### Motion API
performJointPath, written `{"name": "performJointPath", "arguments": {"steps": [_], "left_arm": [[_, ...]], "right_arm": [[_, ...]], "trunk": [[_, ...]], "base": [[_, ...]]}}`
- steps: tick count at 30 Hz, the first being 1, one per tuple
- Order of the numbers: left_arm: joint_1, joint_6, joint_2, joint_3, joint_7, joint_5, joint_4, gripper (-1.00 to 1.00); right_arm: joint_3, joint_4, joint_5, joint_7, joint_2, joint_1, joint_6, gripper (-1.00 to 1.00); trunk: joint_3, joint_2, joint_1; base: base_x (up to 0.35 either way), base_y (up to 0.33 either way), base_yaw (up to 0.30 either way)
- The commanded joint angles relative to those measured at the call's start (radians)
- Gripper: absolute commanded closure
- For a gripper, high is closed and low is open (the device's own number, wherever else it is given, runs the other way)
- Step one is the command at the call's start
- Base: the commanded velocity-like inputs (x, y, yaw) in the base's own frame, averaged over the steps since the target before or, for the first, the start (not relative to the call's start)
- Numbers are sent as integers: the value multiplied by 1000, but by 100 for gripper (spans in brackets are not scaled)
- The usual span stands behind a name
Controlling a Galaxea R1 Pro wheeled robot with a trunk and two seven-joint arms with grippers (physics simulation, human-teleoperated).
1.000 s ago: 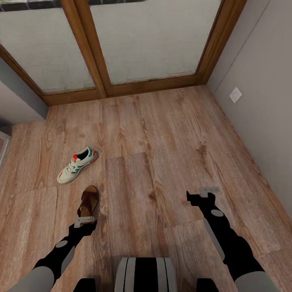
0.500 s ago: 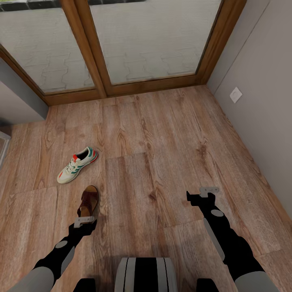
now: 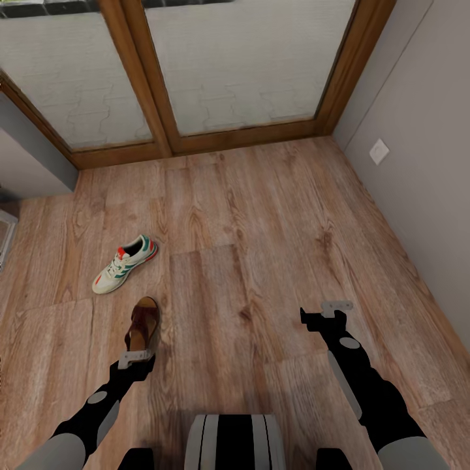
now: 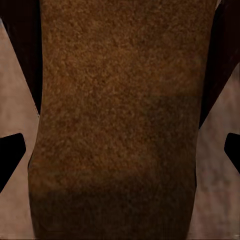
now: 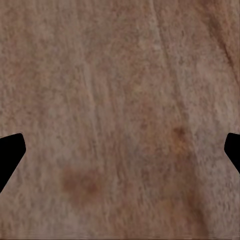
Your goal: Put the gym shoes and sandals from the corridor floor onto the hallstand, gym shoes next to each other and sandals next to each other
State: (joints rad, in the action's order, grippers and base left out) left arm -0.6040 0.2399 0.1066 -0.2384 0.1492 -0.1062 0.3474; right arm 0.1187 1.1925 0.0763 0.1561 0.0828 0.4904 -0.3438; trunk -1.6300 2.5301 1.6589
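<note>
One gym shoe [image 3: 124, 264], cream with green stripes and a red-orange tongue, lies on the corridor floor [image 3: 261, 215] ahead to the left. Just nearer lies one brown sandal [image 3: 144, 320] with its toe pointing away. My left gripper [image 3: 135, 358] hangs over the sandal's heel end. In the left wrist view the sandal's footbed [image 4: 120, 125] is close below, between the spread fingertips [image 4: 10, 155], so that gripper [image 4: 120, 155] is open and holds nothing. My right gripper [image 3: 336, 305] is open over bare planks [image 5: 120, 100]. A grey sliver [image 3: 3, 235] at the left edge may be the hallstand; I cannot tell.
Glass doors in a brown wooden frame [image 3: 163, 130] close off the far end. A grey wall with a white socket plate [image 3: 378, 151] runs along the right. A darker grey wall corner [image 3: 32, 163] juts in at the far left.
The left arm has sunk slightly toward the sandal. The whole picture has shifted up by a few pixels, so the camera moved. The shoe, the sandal and the right arm stay put.
</note>
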Motion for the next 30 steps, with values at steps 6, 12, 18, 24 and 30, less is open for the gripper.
{"name": "performJointPath", "arguments": {"steps": [6,12,18,24,30], "left_arm": [[0,5,-1,-9,6,-10,-1,-100],[0,5,0,-9,5,-10,-1,-100],[0,6,0,-11,4,-10,0,100],[0,6,1,-12,4,-9,0,100],[0,7,1,-10,4,-9,0,100]], "right_arm": [[4,1,8,10,2,0,-4,-100],[4,1,8,10,1,0,-4,-100],[4,2,8,10,2,0,-4,-100],[4,1,8,10,2,0,-4,-100],[4,1,8,10,1,0,-4,-100]], "trunk": [[0,0,0],[0,0,0],[0,0,0],[0,0,0],[0,0,0]], "base": [[-144,0,0],[-31,0,0],[-4,0,0],[0,0,0],[0,0,0]]}}
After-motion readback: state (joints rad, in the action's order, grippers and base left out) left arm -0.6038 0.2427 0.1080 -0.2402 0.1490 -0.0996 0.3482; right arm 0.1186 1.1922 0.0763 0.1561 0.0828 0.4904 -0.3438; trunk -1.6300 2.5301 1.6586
